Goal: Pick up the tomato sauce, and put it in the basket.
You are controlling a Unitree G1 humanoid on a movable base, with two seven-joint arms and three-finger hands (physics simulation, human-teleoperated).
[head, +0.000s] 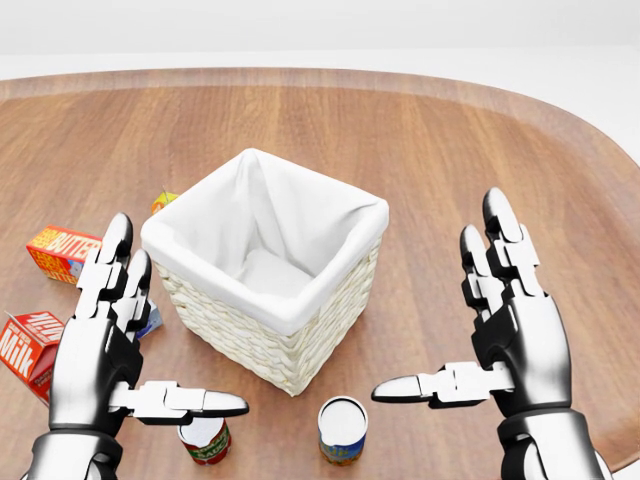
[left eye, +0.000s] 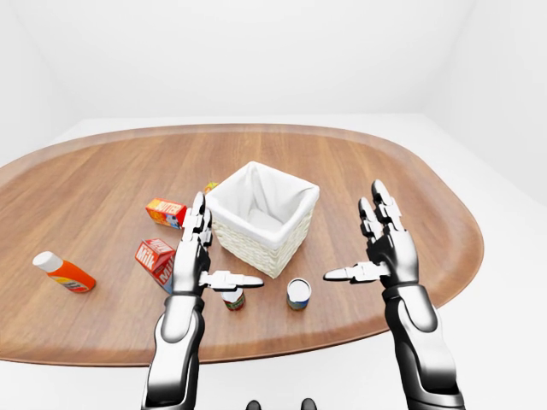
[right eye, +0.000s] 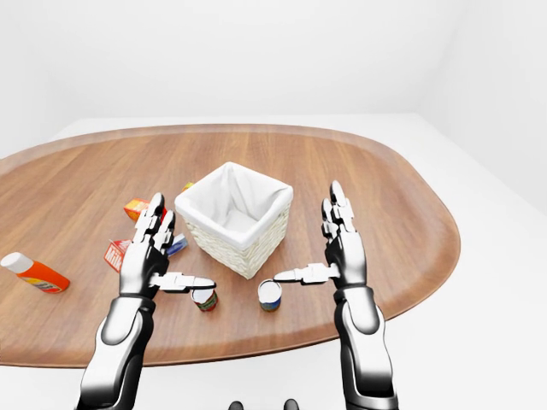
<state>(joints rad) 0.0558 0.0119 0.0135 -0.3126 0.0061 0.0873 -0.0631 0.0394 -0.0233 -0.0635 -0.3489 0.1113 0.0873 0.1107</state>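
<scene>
Hovering with fingers spread and thumbs pointing inward, the left hand (head: 100,340) and the right hand (head: 510,330) hold nothing; both are wide apart over the wooden table (head: 450,150).

Nearest, just beneath the left thumb tip, stands a small can with a red and green label (head: 205,440), which I judge to be the tomato sauce. It is upright, partly hidden by the thumb, and not touched as far as the head view shows. Between the two thumbs, nearer the right one, stands a second can with a blue and yellow label (head: 342,430), also upright and apart from either hand.

Beyond the thumbs, between the two palms, sits the wicker basket (head: 265,335) with its white cloth liner; nothing shows inside it. Outside the left hand lie a milk carton (head: 28,350) and, farther off, a butter box (head: 62,250). A small blue item peeks from behind the left fingers, and something orange peeks past the basket's far left corner; neither can be identified. Well off to the left in the left-eye view lies an orange bottle (left eye: 64,272).

The step in hand is the approach. Next, the left hand should drop, wrap round the red can, then lift it over the basket rim.
</scene>
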